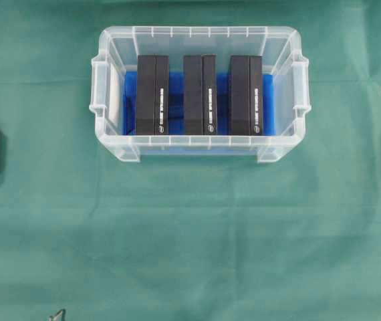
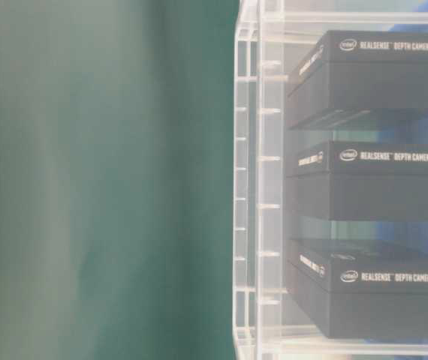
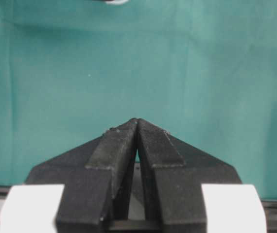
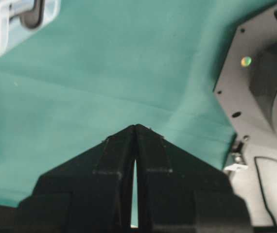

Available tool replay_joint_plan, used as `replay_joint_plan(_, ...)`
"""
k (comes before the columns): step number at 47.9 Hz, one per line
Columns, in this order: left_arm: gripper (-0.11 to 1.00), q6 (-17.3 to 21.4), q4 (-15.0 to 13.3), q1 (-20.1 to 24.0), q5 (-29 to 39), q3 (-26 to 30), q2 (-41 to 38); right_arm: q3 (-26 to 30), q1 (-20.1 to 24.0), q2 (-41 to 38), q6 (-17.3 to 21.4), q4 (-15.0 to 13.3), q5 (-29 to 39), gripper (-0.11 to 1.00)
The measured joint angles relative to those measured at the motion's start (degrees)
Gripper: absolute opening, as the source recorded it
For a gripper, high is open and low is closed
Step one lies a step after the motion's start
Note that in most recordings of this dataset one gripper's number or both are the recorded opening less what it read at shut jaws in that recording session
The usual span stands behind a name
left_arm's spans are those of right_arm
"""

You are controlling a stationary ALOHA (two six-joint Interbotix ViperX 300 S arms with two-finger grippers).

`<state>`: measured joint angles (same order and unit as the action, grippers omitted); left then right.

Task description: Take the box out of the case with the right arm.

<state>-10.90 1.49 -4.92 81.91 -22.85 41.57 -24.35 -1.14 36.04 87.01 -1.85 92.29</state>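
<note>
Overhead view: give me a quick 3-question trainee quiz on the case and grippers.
1. How many boxes stand in the case?
2. True or false: the right gripper is open and holds a box.
3. What lines the bottom of the case? A) green cloth B) blue cloth C) white foam

Key:
1. Three: the left box, the middle box and the right box, side by side.
2. False: its fingers meet over the green cloth, holding nothing. The left gripper is shut too.
3. B, the blue cloth.
</note>
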Motion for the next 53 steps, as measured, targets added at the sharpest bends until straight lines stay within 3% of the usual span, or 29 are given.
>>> replay_joint_plan(8,0.0,0.0,0.0,0.0,0.2,0.0,-0.1,0.0,0.0,-0.4,0.4,-0.2,0.0,0.0)
replay_joint_plan(14,0.0,-0.1,0.0,0.0,0.2,0.0,-0.1,0.0,-1.2,-0.8,-1.0,-1.8,0.0,0.0)
replay_joint_plan(31,0.0,-0.1,0.1,0.0,0.3,0.0,-0.1,0.0,-15.3,-1.8,-14.4,-3.0,-0.1,0.0)
replay_joint_plan(53,0.0,-0.2,0.1,0.0,0.3,0.0,-0.2,-0.8,-16.4,-2.2,-14.4,-1.7,-2.9,0.0)
